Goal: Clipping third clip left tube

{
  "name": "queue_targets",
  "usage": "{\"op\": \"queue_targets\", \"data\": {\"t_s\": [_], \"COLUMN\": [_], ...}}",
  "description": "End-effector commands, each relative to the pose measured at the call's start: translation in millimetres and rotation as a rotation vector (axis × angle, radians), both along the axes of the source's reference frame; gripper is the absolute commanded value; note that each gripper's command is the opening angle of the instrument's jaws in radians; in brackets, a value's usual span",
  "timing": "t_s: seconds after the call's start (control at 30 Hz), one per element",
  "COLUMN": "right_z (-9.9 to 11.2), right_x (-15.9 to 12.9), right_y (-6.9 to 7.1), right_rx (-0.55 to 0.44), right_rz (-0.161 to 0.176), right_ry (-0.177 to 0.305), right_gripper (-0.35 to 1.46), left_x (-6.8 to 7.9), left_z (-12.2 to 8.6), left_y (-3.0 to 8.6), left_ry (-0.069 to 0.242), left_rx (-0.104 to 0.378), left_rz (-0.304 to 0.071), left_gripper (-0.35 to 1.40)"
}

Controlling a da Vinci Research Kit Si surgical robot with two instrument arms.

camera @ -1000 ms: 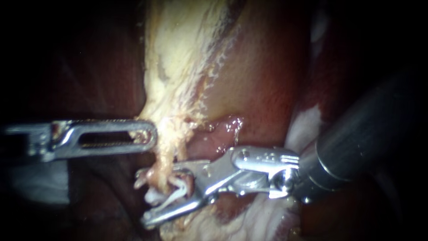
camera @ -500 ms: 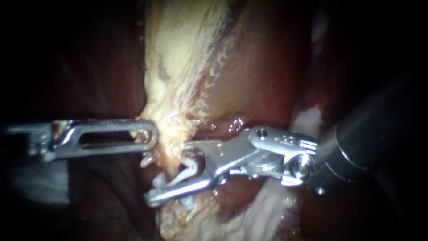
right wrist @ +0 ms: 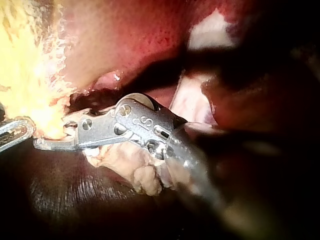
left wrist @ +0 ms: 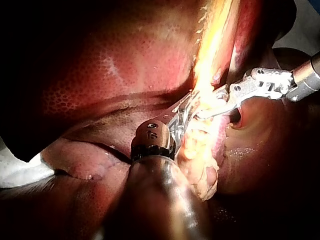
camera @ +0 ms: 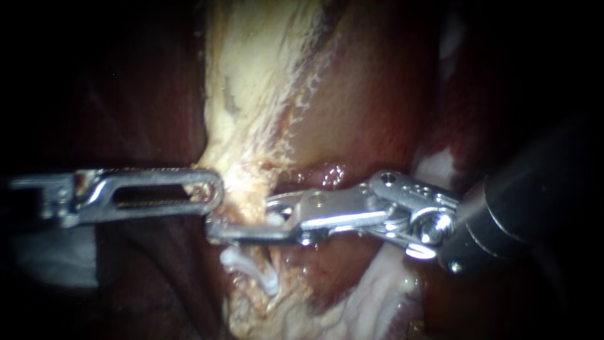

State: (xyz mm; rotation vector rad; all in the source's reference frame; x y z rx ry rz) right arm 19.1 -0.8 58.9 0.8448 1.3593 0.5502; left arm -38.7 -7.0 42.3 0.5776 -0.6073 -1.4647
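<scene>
Right instrument (camera: 236, 225) has its jaws pressed almost together across the tube (camera: 244, 200), one jaw on each side, so they are pinching it. A small white piece (camera: 274, 219) shows between them, probably the clip that is being closed. Just below the jaws, on the same pale strand, sits a white clip (camera: 255, 271). Left instrument (camera: 212, 189) lies level with its tip touching the pale tissue beside the tube, and I cannot tell if it really holds that tissue. Some things could go wrong from here. If the jaws take only part of the tube's width, the clip may close incompletely and later slip off. If the closed instrument pulls sideways, the thin strand could tear or the clip below could be pushed. Parts are hard to make out: the upper jaw's tip is lost against the tissue, the border between tube and fatty tissue (camera: 251, 82) is unclear, and the dark area beside the liver (camera: 365, 113) shows nothing.
</scene>
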Motion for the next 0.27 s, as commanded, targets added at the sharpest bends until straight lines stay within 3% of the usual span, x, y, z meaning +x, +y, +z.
{"op": "queue_targets", "data": {"t_s": [0.03, 0.27], "right_z": [0.0, -0.1], "right_x": [0.1, 0.2], "right_y": [-0.1, -0.2], "right_rx": [0.001, 0.001], "right_rz": [-0.005, -0.010], "right_ry": [0.000, 0.004], "right_gripper": [-0.35, -0.35], "left_x": [0.0, -0.1], "left_z": [0.0, 0.1], "left_y": [0.0, 0.1], "left_ry": [-0.002, -0.001], "left_rx": [0.000, 0.000], "left_rz": [0.001, 0.001], "left_gripper": [-0.35, -0.35]}}
